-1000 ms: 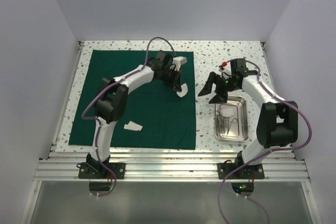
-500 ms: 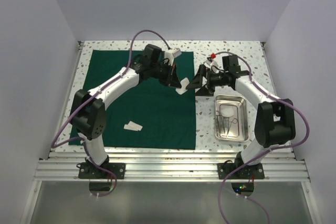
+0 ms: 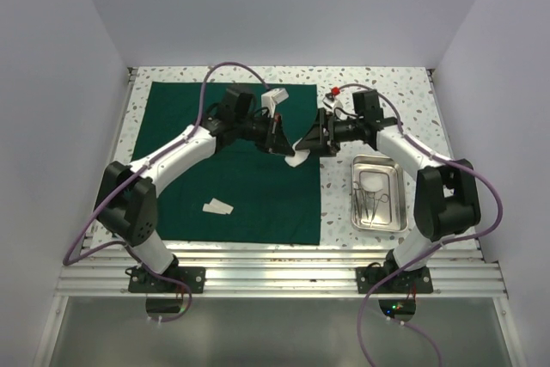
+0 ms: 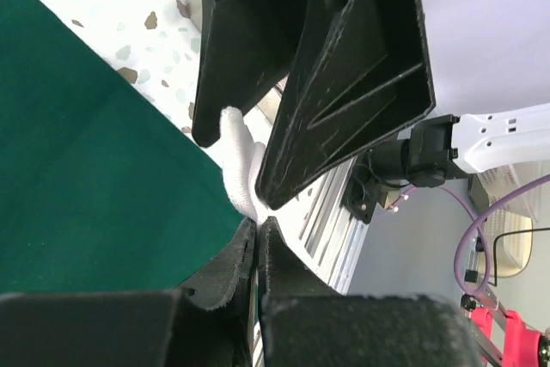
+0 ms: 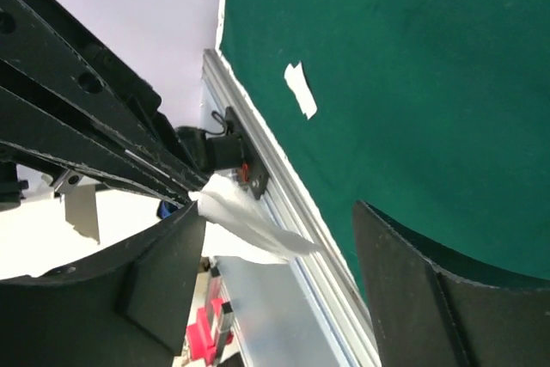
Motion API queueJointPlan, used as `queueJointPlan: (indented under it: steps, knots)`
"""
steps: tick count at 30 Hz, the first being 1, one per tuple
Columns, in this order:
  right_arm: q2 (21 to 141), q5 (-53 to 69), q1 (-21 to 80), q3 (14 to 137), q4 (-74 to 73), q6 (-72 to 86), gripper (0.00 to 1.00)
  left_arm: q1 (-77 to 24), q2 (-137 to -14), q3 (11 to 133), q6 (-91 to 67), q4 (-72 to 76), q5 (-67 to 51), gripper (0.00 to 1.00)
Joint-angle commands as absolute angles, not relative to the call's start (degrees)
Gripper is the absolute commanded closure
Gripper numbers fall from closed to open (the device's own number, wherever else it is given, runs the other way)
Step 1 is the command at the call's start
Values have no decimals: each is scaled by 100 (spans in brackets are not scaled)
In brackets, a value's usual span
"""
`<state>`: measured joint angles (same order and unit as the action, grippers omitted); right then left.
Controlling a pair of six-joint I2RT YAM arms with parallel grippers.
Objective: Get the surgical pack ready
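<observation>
The dark green cloth (image 3: 249,186) lies spread flat with two overlapping gauze strips (image 3: 217,206) on it, the left gripper (image 3: 286,145) pinches a third gauze (image 5: 245,225) over the cloth's right edge between the wide-apart jaws of the right gripper (image 3: 308,143), and the steel tray (image 3: 400,195) with its instruments (image 3: 371,199) sits beside the cloth, so loading and folding seem mostly left to do

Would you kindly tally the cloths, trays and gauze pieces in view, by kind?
Green cloth: 1
Steel tray: 1
Gauze pieces: 3, two lying on the cloth, one held up by the left gripper
Total: 5
</observation>
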<state>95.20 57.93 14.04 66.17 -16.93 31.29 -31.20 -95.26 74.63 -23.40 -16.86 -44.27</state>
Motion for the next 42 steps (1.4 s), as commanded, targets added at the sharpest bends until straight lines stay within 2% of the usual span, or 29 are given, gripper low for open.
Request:
queueJointPlan:
  steps: [1,4,5,6,10,11,12,13,14,16,17,20,23,27,30,36,42]
  knots:
    - [9237,6169,1494,6452,-1179,3322,31,-3111,-9255,7295,-2487,-1362,-4623,100]
    - [9167,6258,1538,6328,-915,3506,39,-3111,-9167,7155,-2540,-1266,-4606,100]
    - [9150,6275,1547,6285,-905,3533,44,-3111,-9158,7137,-2549,-1257,-4571,100]
    - [9123,6275,1547,6275,-905,3533,55,-3103,-9150,7137,-2540,-1292,-4544,100]
    - [8948,6337,1538,6153,-774,3612,69,-3103,-9158,7163,-2496,-1397,-4412,100]
    - [8904,6354,1547,6091,-747,3665,76,-3103,-9150,7163,-2496,-1389,-4351,100]
    - [8877,6337,1547,6073,-747,3665,76,-3103,-9149,7163,-2505,-1397,-4351,100]
    - [8851,6337,1538,6065,-799,3656,86,-3103,-9149,7163,-2514,-1415,-4264,100]
    - [8807,6337,1538,6047,-826,3656,91,-3103,-9158,7163,-2514,-1406,-4254,100]
    - [8763,6162,1547,6073,-1218,3490,100,-3103,-9176,7207,-2479,-1520,-4088,90]
    - [8745,6074,1547,6178,-1422,3376,100,-3103,-9184,7251,-2426,-1590,-4017,76]
    - [8701,5443,1503,6494,-2431,2614,100,-3067,-9054,7269,-2251,-1792,-3596,54]
    - [8666,4284,1275,6828,-3609,2112,100,-3015,-8922,7260,-1803,-2335,-2911,47]
    - [8351,3508,285,6654,-4411,1881,100,-2927,-8676,6874,-1337,-2821,-2094,46]
    - [8105,2867,-384,6346,-4929,1565,100,-2769,-8272,6321,-1257,-2778,-2083,46]
    - [7849,2260,-843,6047,-4982,1223,100,-2444,-7673,5634,-845,-2777,-2259,46]
    - [8454,2259,-932,6257,-4940,844,100,-2286,-7611,5598,-484,-2786,-2355,46]
